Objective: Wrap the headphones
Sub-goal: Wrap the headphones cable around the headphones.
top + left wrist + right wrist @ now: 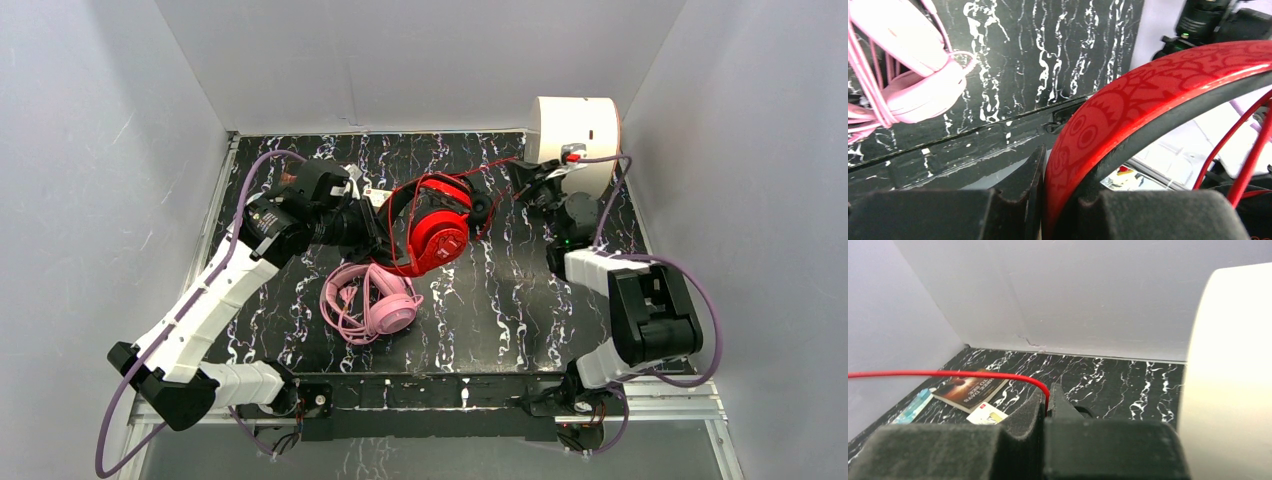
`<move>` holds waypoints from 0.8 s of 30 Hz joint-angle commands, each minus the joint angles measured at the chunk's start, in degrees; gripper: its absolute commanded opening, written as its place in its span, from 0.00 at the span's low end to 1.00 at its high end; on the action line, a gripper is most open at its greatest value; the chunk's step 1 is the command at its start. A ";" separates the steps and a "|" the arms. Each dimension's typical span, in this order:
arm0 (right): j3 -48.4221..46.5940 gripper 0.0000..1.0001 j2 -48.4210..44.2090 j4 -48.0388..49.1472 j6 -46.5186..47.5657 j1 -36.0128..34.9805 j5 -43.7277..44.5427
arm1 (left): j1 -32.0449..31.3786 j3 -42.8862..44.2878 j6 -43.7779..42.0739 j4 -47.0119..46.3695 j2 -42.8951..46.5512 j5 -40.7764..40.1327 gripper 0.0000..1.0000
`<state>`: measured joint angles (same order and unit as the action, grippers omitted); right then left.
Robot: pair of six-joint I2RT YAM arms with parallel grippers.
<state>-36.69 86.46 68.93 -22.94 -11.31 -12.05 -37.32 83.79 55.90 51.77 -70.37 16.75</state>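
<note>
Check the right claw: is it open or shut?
Shut. In the wrist view the right claw is closed tight, pinching the red cable, which runs off to the left.

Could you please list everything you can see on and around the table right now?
red headphones: one, red and black, back centre
pink headphones: one, pink, middle, left of centre
red cable: one, red, running from the red headphones toward the right
white cylinder: one, white, back right corner
book: one, brown, back left
table: one, black with white veins
left end effector: one, black, shut on the red headphones' headband
right end effector: one, black, shut on the red cable
</note>
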 commanded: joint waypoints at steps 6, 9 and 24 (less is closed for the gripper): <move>-0.30 0.00 -5.36 -6.55 -7.19 10.62 -7.61 | 0.24 3.88 -5.90 7.56 2.06 -5.94 0.00; -0.67 0.00 -5.42 -9.00 -6.98 10.71 -12.21 | 0.21 7.82 -7.70 11.92 1.02 -9.24 0.00; -5.37 0.00 -7.99 -45.52 2.08 -16.78 -19.70 | 0.19 19.57 -3.28 -8.12 -3.89 -24.42 0.00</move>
<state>-37.87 80.62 34.28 -23.73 -21.80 -31.99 -37.32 98.15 51.53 55.44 -71.99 -0.14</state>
